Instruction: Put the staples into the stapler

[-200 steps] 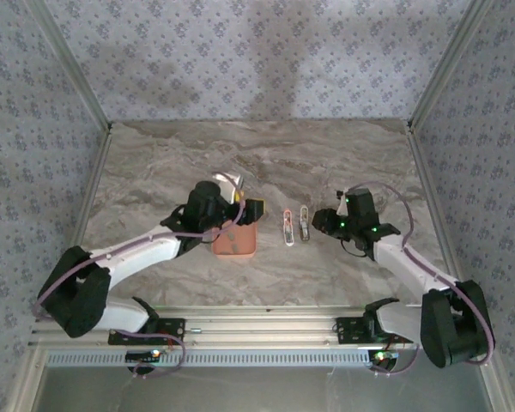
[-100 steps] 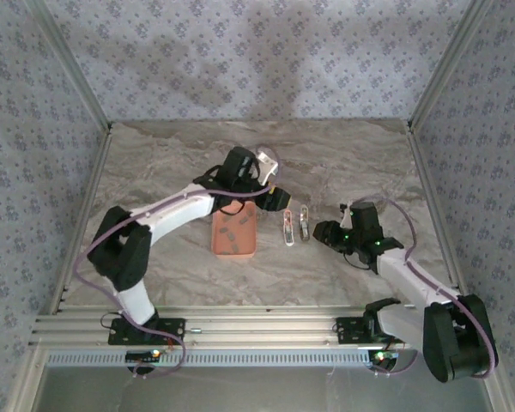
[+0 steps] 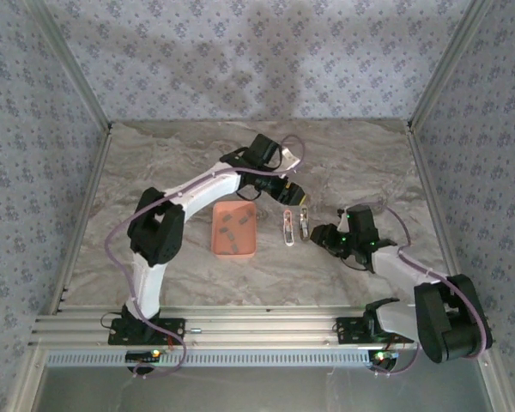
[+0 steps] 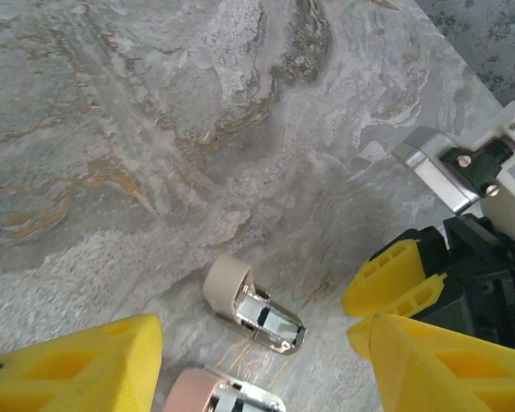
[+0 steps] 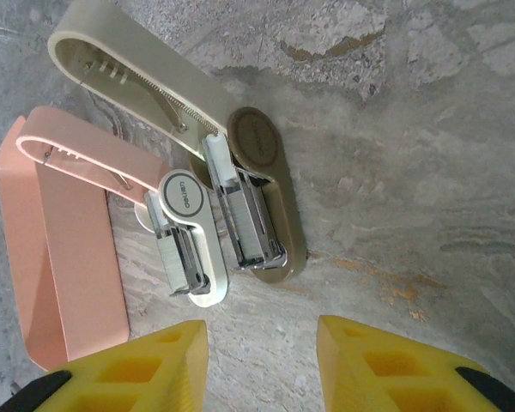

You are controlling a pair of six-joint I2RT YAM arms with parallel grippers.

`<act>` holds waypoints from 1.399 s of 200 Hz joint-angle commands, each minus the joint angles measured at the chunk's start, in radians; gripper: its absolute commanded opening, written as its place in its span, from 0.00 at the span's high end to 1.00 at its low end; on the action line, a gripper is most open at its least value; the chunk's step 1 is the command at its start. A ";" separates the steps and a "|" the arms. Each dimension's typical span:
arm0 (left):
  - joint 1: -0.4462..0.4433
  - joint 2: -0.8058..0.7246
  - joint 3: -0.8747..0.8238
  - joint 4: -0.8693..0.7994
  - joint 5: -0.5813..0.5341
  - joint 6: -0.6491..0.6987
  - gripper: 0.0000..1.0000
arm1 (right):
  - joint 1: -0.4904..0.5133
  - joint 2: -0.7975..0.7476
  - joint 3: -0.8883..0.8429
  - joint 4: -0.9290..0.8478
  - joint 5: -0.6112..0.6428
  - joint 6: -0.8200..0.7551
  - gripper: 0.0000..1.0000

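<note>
The tray (image 3: 235,230) lies flat on the table (image 3: 378,163), left of the middle. The staples (image 3: 226,233) lie loose inside it, with nothing over them. The left arm arches round behind the tray, so the left gripper (image 3: 290,190) hangs above the far ends of two staplers, jaws apart and empty. Right of the tray and clear of it lies the pink stapler (image 5: 94,154). The tan stapler (image 5: 257,215) is close beside that; whether they touch I cannot tell. Both are flipped open, lids swung back and metal channels bare. Just right of the tan one is the right gripper (image 3: 319,234), pointing at them, its jaws parted around nothing.

The tray is a shallow, matte, salmon-pink rectangle with rounded corners. The staples are tiny dull-grey bars. The staplers are rounded plastic with shiny steel rails, and a thin spring runs along each lid. The gripper fingers are blocky yellow with hollow cut-outs. The table has a grey marble pattern with tan veins.
</note>
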 commanded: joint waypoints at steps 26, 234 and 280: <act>-0.033 0.123 0.208 -0.167 0.038 0.053 0.37 | -0.007 0.060 -0.005 0.073 -0.019 0.020 0.63; -0.078 0.343 0.487 -0.415 -0.028 0.120 0.39 | 0.018 0.249 0.027 0.186 -0.017 0.027 0.66; -0.082 0.343 0.490 -0.413 0.004 0.130 0.39 | 0.021 0.279 0.037 0.189 -0.010 0.022 0.67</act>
